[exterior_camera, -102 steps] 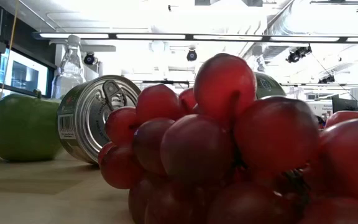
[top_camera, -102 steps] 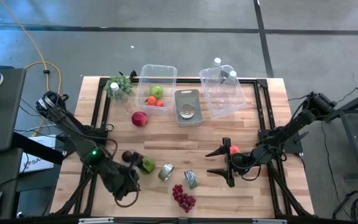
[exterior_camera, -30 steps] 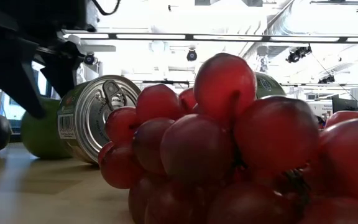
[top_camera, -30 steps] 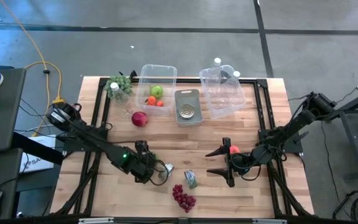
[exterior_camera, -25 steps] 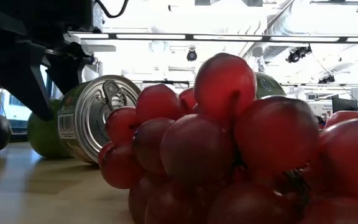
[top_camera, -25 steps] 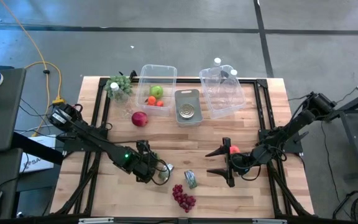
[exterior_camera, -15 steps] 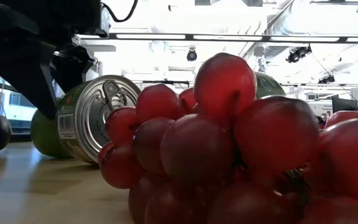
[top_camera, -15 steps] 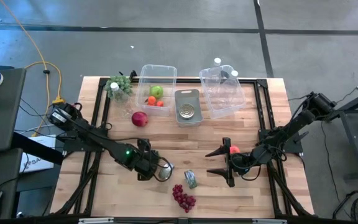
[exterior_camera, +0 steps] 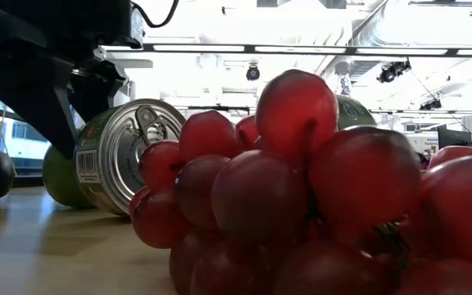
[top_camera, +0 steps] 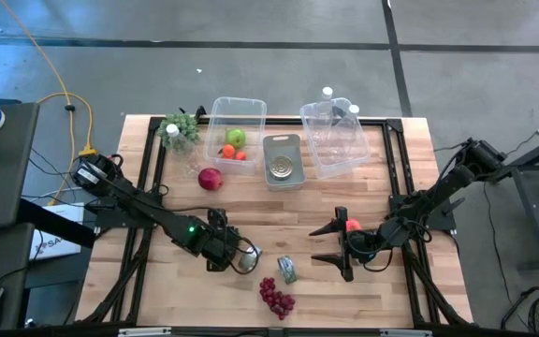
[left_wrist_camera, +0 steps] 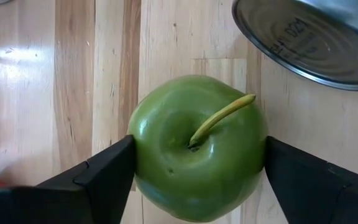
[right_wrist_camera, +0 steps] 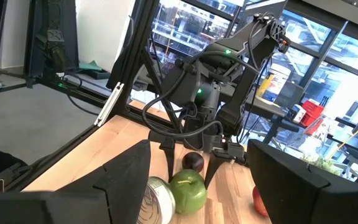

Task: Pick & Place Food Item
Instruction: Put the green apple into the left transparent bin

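A green apple [left_wrist_camera: 197, 168] with a stalk stands on the wooden table, stalk up, between the two fingers of my left gripper [left_wrist_camera: 197, 149]. In the high view my left gripper [top_camera: 225, 251] covers it, near the table's front left. The low view shows the apple [exterior_camera: 60, 176] on the table behind a dark finger [exterior_camera: 47, 98]. The right wrist view shows the apple [right_wrist_camera: 188, 190] below that gripper. My right gripper [top_camera: 330, 241] waits open at the front right. My left gripper pinches the green apple between its two fingers. One finger [left_wrist_camera: 114, 165] is on one side [left_wrist_camera: 138, 155] and the other finger [left_wrist_camera: 291, 171] on the opposite side [left_wrist_camera: 260, 155]. The fingers come from above, pointing down. The apple stands upright on the table.
A tin can [top_camera: 249, 256] lies on its side right beside the apple. A second can [top_camera: 287, 271] and red grapes [top_camera: 276, 298] lie nearer the front. A dark plum [right_wrist_camera: 193, 162] sits behind the apple. A red apple [top_camera: 211, 178], two clear bins [top_camera: 237, 105] and a grey tray [top_camera: 283, 140] stand farther back.
My left gripper has shifted toward the table's back, with its fingers astride the apple. In the low view the apple's visible part has moved slightly toward the can.
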